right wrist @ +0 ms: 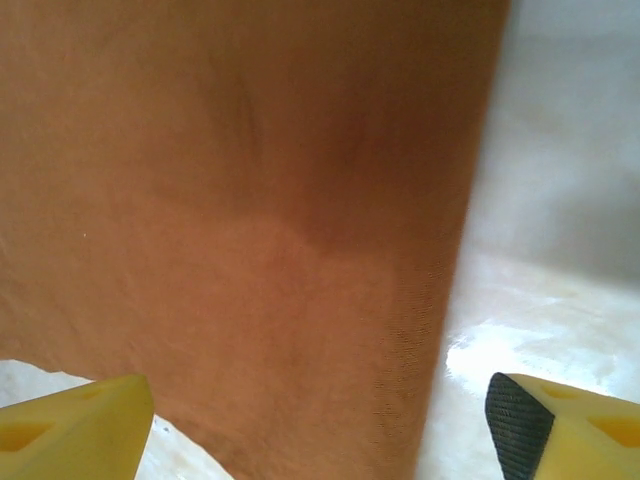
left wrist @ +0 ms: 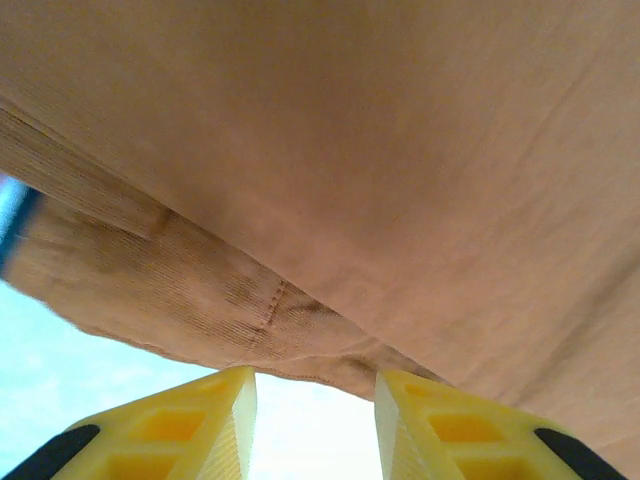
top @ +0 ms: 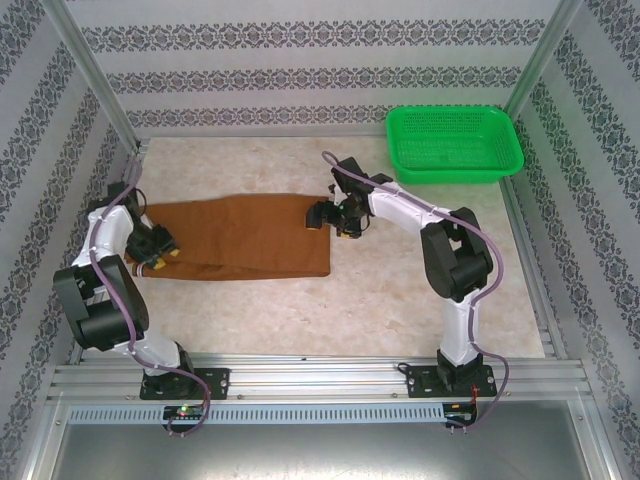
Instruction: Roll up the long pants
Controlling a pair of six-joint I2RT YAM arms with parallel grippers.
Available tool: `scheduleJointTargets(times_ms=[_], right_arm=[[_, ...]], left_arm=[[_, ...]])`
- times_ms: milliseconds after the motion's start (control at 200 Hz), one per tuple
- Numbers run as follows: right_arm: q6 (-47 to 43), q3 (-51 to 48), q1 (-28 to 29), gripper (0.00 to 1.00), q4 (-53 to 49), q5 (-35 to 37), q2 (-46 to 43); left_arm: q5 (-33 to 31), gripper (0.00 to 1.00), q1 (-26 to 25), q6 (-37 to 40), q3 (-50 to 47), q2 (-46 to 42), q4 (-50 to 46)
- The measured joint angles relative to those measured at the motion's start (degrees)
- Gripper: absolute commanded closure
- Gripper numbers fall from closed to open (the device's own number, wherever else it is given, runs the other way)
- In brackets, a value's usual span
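Roll not started, as far as the cloth shows. The long pants point(top: 240, 235) lie flat and lengthwise on the tabletop point(top: 420, 300), left of its middle, one end close to the left edge and the other ending in a straight cut edge near the centre. No turn, curl or doubled end at either end; the whole roll is judged still to do. Left gripper point(top: 160, 248) sits low at the left end; in its wrist view the yellow fingers stand partly apart, bare table between them and a seamed cloth edge just ahead, nothing pinched. Right gripper point(top: 335, 215) is over the far corner of the right end, jaws spread wide, cloth below them but not caught. Cloth: rust-brown, fine weave, mostly smooth, a long fold line along the near side. Which end is the waist: cannot tell. Green basket point(top: 455, 145) stands at the far right corner, well apart.
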Motion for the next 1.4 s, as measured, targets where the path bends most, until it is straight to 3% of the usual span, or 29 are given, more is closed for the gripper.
scheduleJointTargets(times_ms=[230,325,360,410,440,829,964,1019,1149,1399], right_arm=[[0.2,0.1,-0.1,0.19,2.7,-1.0,5.2],[0.3,1.3,-0.8,0.35,2.2,-1.4,6.6],[0.4,2.1,-1.0,0.48,2.6,-1.6,7.0],[0.6,3.1,-1.5,0.87,3.6,-1.8,7.9],[0.6,3.4,-1.8,1.00,4.1,-1.9,8.4],[2.9,-7.7,-9.5,1.00,11.0,-4.4,3.4],[2.4,-7.8,-12.4,1.00,10.3,-3.2,3.0],[2.0,-7.3,-12.8,1.00,9.6,-2.0,3.0],[1.7,-6.8,-12.7,1.00,8.9,0.3,3.0],[1.2,-12.9,-12.9,1.00,9.9,1.4,-1.2]], left_arm=[[-1.0,0.73,-2.0,-3.9,-4.9,1.3,4.5],[-1.8,0.76,-2.0,-5.7,-7.4,1.6,6.6],[-2.0,0.77,-2.0,-6.1,-7.9,1.8,7.1],[-2.6,0.78,-2.0,-6.6,-8.4,2.2,8.0],[-3.0,0.78,-2.0,-6.9,-8.6,2.4,8.3],[-6.6,0.82,-2.0,-8.2,-8.8,2.3,8.8],[-7.9,0.90,-2.0,-8.3,-8.8,2.4,8.8],[-8.7,0.96,-2.0,-8.4,-8.8,2.4,8.8],[-9.7,1.00,-2.0,-8.5,-8.7,3.6,9.2],[-12.6,1.00,-3.5,-9.7,-6.1,4.6,9.3]])
